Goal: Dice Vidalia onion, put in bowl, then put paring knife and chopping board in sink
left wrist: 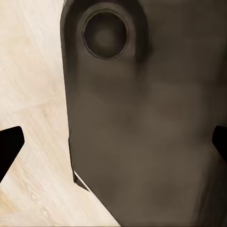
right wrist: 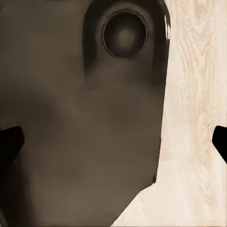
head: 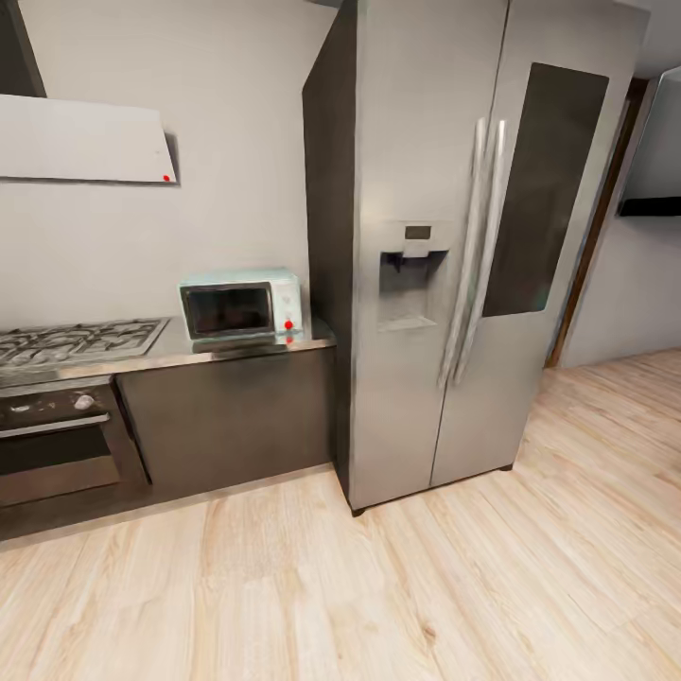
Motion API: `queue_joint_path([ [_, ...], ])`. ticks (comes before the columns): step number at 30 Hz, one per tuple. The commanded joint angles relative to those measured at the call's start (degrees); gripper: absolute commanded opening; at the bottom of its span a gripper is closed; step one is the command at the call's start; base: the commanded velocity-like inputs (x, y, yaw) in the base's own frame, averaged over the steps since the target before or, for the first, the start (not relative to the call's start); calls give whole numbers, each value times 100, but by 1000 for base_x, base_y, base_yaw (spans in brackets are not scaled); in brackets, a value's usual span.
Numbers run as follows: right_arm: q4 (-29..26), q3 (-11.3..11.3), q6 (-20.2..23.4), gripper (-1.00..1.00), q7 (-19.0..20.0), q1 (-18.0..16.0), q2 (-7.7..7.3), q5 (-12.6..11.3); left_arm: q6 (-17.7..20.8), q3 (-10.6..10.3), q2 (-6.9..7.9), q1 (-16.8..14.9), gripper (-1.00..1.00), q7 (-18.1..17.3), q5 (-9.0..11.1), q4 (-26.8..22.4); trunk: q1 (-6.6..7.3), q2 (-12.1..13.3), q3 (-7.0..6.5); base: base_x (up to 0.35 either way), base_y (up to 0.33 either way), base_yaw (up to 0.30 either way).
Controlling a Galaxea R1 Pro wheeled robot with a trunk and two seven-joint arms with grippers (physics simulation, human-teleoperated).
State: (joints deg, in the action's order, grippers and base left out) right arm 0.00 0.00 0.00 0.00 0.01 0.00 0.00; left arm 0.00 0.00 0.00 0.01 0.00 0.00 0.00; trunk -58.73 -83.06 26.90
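- over the wood floor (left wrist: pixel 28 94), both arms hang low, pointing down by the robot's dark base (left wrist: pixel 151 142).
- left gripper (left wrist: pixel 113 144) and right gripper (right wrist: pixel 113 142) fingers are spread wide, holding nothing.
- countertop (head: pixel 189 352) sits beside the fridge (head: pixel 454 236).

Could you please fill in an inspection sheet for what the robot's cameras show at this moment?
Surface: grey reflective countertop above dark cabinets, carrying a pale mint microwave beside a steel gas hob.
Job's things: nothing seen.
Clutter: nothing seen.
Grippers: left claw and right claw both open, dark fingertips spread wide, nothing between them, hanging over the robot's dark base and the floor.
Cables: nothing seen.
Surroundings: tall stainless-steel double-door fridge, built-in oven, light wooden plank floor, grey wall.
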Motion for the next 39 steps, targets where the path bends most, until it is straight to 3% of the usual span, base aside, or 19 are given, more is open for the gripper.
queue_joint_path([
  [1,-33,17,-33,100,-9,-34,33,18,-33,33,33,33,100,5,-17,-33,0,-2,3,0,0,0],
  [4,-131,17,-44,100,-9,-106,115,18,-124,35,55,35,100,5,-17,-44,0,-2,3,0,0,0],
  [14,-396,26,-208,100,-9,-115,123,18,-384,12,116,35,100,9,-9,-168,0,-2,3,0,0,0],
  [24,-565,26,-529,100,-21,-115,96,25,-705,34,340,35,100,19,-9,-454,0,-2,3,0,0,0],
  [28,-694,16,-658,100,-105,-115,21,23,-834,47,426,35,100,35,8,-583,0,-2,3,0,0,0],
  [38,-1017,8,-979,100,-426,-115,-44,25,-863,62,447,35,100,304,48,-905,0,-2,3,0,0,0],
  [39,-3099,8,-1656,100,-452,-115,-44,26,-864,60,440,35,100,495,49,-3816,0,-2,3,0,0,0],
])
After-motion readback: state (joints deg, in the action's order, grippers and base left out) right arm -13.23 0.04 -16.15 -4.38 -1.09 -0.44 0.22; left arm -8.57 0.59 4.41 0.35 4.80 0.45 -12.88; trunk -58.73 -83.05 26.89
